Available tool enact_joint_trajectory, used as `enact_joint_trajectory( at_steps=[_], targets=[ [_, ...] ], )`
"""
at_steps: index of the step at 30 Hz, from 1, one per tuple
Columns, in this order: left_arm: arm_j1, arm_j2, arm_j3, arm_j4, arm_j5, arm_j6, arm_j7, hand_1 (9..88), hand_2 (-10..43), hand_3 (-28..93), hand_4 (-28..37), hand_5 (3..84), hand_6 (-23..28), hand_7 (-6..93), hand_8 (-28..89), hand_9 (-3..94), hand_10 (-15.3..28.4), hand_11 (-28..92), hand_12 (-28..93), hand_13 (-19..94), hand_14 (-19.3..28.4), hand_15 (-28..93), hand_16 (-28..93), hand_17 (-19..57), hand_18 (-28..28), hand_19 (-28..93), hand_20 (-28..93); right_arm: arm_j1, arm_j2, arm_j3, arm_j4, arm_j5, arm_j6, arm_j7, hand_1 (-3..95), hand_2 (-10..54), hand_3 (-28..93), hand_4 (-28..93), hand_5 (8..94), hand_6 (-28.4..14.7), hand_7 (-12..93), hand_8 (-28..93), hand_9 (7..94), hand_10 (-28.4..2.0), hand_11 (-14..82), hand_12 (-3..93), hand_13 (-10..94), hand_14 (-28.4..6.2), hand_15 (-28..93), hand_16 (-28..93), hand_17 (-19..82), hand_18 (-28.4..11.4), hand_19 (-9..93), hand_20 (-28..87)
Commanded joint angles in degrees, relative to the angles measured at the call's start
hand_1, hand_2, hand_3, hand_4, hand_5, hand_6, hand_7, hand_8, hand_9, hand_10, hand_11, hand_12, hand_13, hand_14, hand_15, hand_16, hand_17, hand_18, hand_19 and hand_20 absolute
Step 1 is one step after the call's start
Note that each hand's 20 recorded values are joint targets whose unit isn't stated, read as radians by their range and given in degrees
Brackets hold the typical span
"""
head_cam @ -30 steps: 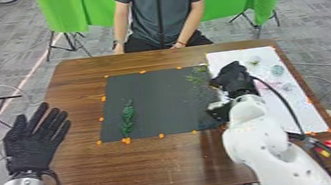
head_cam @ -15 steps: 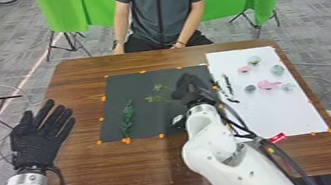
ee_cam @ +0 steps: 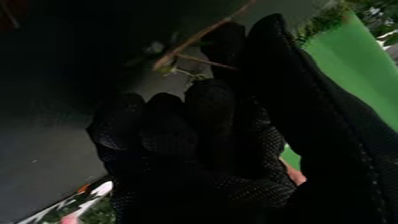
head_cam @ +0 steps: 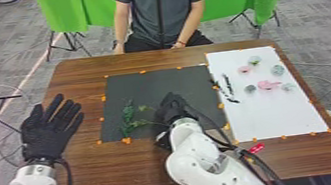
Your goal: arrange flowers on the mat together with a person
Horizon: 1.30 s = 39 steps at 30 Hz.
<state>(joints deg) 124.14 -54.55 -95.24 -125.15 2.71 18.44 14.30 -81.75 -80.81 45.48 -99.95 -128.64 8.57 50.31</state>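
Green cloth (head_cam: 72, 10) hangs beyond the far side, grey floor (head_cam: 4, 51) spreads all around, and in the middle stands the brown wooden tabletop (head_cam: 83, 180). On it, folks, lies the dark mat (head_cam: 165, 80), dotted with orange marks along its edges, and right up against it on the right, the white sheet (head_cam: 276, 118).

Look at the right hand (head_cam: 173, 110), over the lower middle of the mat, and it's narrow: thumb and fingers close together on a lighter green sprig (head_cam: 142, 108)! That sprig pokes out leftward, its leaves just beside the dark green sprig (head_cam: 128, 116), which runs lengthwise on the left part of the mat. Whether the lighter one touches the mat, I can't tell from where I stand.

Over to the right wrist view, close in now: a thin brown stem (ee_cam: 197, 39) crosses by the fingertips of the right hand (ee_cam: 187, 135), with small pale leaves near its end.

Out on the left, the left hand (head_cam: 47, 134) is wide, fingers straight and spread, at the left edge of the tabletop, well apart from the mat.

And on the white sheet, a scatter of colour: pink flowers (head_cam: 269, 85), a green flower (head_cam: 254, 61), grey-green pieces (head_cam: 277, 69), plus dark twigs (head_cam: 228, 89) near the side toward the mat.
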Motion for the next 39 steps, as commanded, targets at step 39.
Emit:
enact_joint_trajectory(
  at_steps=[39],
  targets=[
    [4.2,-2.11,-3.48,-0.3,0.35,-1.56,0.0,27.6,12.9,76,-28.3,44.8,8.6,16.2,-11,41.7,17.7,27,12,31,17.1,38,-6,-5.6,14.6,32,12,-5.0,8.4,3.6,-11.1,4.5,-9.0,-4.9,42.4,-9.5,75,-19,67.1,-6.9,18,-11,64.8,-16.7,59.1,51.6,63,-19.9,78,57,39,-27.3,93,37]
  ],
)
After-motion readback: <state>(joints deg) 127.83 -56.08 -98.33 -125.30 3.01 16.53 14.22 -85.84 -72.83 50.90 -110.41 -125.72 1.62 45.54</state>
